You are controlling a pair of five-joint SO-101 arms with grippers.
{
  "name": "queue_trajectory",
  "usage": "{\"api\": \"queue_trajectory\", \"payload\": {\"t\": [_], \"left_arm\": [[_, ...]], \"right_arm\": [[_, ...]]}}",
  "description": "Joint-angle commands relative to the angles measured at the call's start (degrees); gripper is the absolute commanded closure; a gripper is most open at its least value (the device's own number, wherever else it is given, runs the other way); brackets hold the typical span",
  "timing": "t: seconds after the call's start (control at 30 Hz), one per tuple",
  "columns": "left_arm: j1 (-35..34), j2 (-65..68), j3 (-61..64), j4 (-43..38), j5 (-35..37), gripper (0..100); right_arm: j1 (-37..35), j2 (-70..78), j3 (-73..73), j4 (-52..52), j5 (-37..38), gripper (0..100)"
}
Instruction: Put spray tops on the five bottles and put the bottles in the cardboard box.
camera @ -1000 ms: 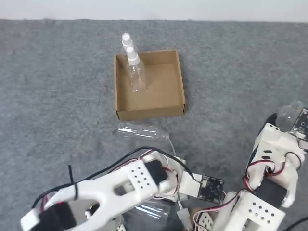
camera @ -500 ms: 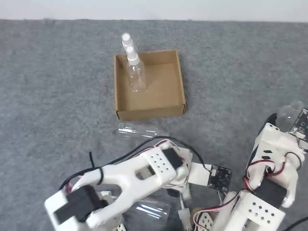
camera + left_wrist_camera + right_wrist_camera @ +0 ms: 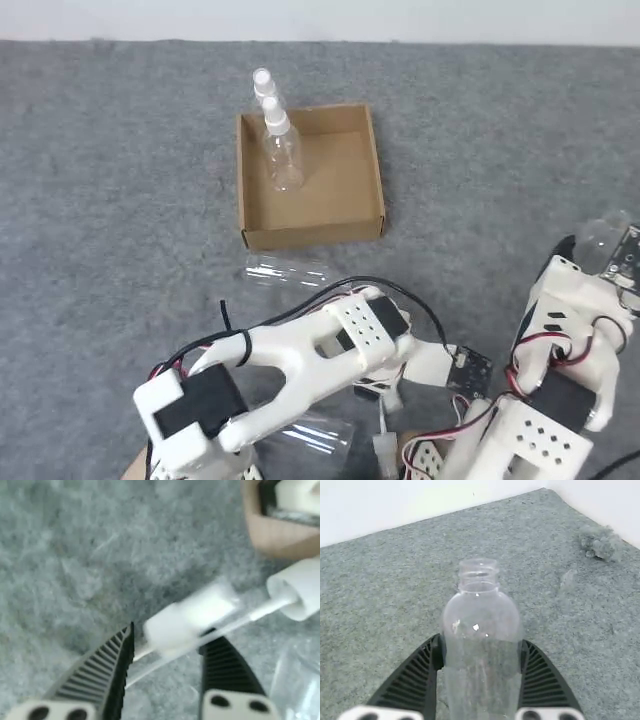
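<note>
Two bottles capped, a third waiting on its spray top

Two bottles wear their tops at the cardboard box (image 3: 314, 234). One capped bottle (image 3: 282, 152) is inside, against the rear left corner. A second capped bottle (image 3: 264, 84) shows its white top just past the back rim — whether it stands inside or behind, I cannot tell. An open bottle (image 3: 287, 271) lies on the carpet (image 3: 120, 200) just in front of the box. Another clear bottle (image 3: 318, 436) lies under the left arm (image 3: 300, 360).

The step in hand looks like capping the third bottle. The right gripper (image 3: 481, 647) is clamped on an uncapped bottle (image 3: 480, 625), its neck pointing away from the wrist and its mouth bare. The left gripper (image 3: 172, 635) hovers low over the carpet with its jaws apart, one on each side of a loose spray top (image 3: 190, 616). The top's thin dip tube (image 3: 165, 664) trails out beside it, and nothing shows the jaws pressing on the top yet. A second white top (image 3: 296, 589) lies just beside, close enough to get nudged.

Next, as I judge it, the left jaws need to close squarely on the top's white body — not on the tube. They would then lift it, carry it across to the held bottle, thread the tube into the mouth and seat the head. The tube looks slender and springy, so lining it up with the narrow neck will likely matter most.
</note>
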Motion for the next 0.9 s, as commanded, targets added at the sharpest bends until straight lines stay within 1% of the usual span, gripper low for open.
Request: {"api": "queue_trajectory", "payload": {"t": [0.0,0.13,0.23,0.3,0.53,0.67,0.8,0.87], "left_arm": [[-0.62,-0.26,-3.82,1.14,-0.53,88],[-0.70,-0.26,-3.82,1.93,-0.53,92],[-2.29,-0.26,-3.91,1.93,-0.53,96],[-3.69,-0.26,-4.53,2.64,-0.44,96],[-8.00,-0.26,-11.21,13.63,0.18,96],[-11.08,-0.26,-12.53,14.33,3.25,96],[-13.27,-0.26,-12.26,14.42,3.60,96],[-14.95,-0.26,-12.44,14.42,5.71,96]], "right_arm": [[0.31,-1.63,-2.90,-1.54,-0.26,93.7],[0.31,-1.63,-2.90,-1.54,-0.26,93.7],[0.31,-1.63,-2.90,-1.54,-0.26,93.7],[0.31,-1.63,-2.90,-1.54,-0.26,93.7],[0.31,-1.63,-2.90,-1.45,-0.18,93.7],[0.31,-1.63,-2.90,-1.45,-0.18,93.7],[0.31,-1.63,-2.90,-1.45,-0.18,93.7],[0.31,-1.63,-2.90,-1.45,-0.18,93.7]]}}
